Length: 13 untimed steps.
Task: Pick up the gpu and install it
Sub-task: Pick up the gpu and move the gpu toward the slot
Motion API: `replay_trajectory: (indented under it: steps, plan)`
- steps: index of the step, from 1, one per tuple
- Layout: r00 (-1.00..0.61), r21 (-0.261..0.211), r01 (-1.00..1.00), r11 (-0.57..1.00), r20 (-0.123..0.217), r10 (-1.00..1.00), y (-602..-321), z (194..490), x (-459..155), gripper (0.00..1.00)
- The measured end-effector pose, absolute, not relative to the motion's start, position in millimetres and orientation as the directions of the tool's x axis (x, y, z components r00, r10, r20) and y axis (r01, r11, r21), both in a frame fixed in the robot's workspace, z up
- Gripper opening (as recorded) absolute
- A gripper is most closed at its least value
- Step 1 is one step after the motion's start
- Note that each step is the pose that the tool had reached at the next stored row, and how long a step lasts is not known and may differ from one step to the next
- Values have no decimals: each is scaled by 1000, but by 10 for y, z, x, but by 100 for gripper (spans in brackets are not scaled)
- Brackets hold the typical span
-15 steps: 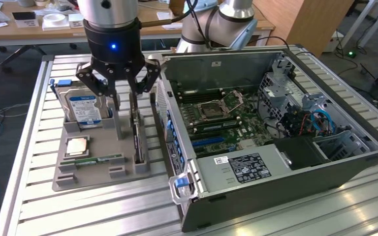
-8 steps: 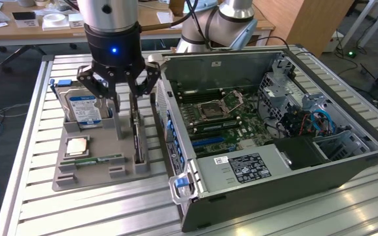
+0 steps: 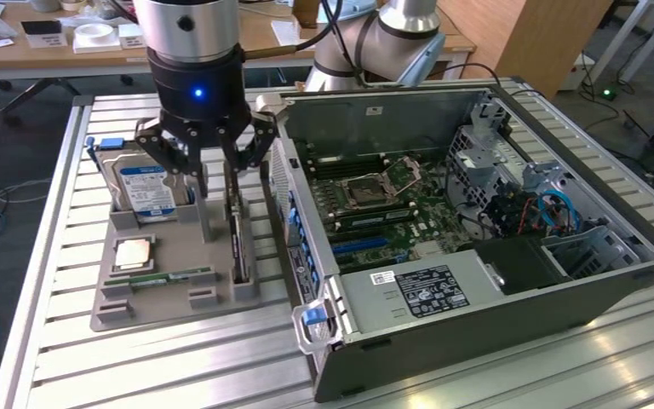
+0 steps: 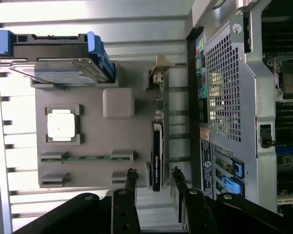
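Slatted metal surface (image 3: pixel 168 366), workshop desks behind. Entries run from the arm outward.

1. Gripper (image 3: pixel 214 166): jaws apart, holding nothing, hanging over the grey holder tray (image 3: pixel 151 298). In the wrist view its two fingers (image 4: pixel 131 178) stand either side of the card's line.
2. Gpu (image 3: pixel 239 247): on its long edge in the tray slot nearest the computer case (image 3: pixel 475 281), seen edge-on. Contact with the fingers cannot be told.
3. Hard drive (image 3: pixel 146 183), processor chip (image 3: pixel 134 253), memory stick (image 3: pixel 174 276): in their own tray seats, apart from the card.
4. Motherboard (image 3: pixel 395 204): exposed in the open case, just beside the tray.

Handling note, as a judgement: the step in hand is the grasp on the gpu. It looks best done with the fingers square to the card's flat faces and centred along its length (the fan side likely tolerates less squeeze than the board edge). A straight pull in line with the slot should keep it from binding. The case wall is close on one side, so sideways drift is the main hazard.
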<state>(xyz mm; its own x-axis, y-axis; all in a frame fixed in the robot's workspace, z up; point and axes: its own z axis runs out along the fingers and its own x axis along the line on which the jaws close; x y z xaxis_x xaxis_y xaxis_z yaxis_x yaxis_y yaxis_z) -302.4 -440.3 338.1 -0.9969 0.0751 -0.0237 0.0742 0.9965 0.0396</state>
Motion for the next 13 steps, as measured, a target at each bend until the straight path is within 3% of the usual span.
replay_trajectory:
  steps: [13]
  plan:
    - [-997,40,74,996,-24,75,-4401,3226,-3024,42]
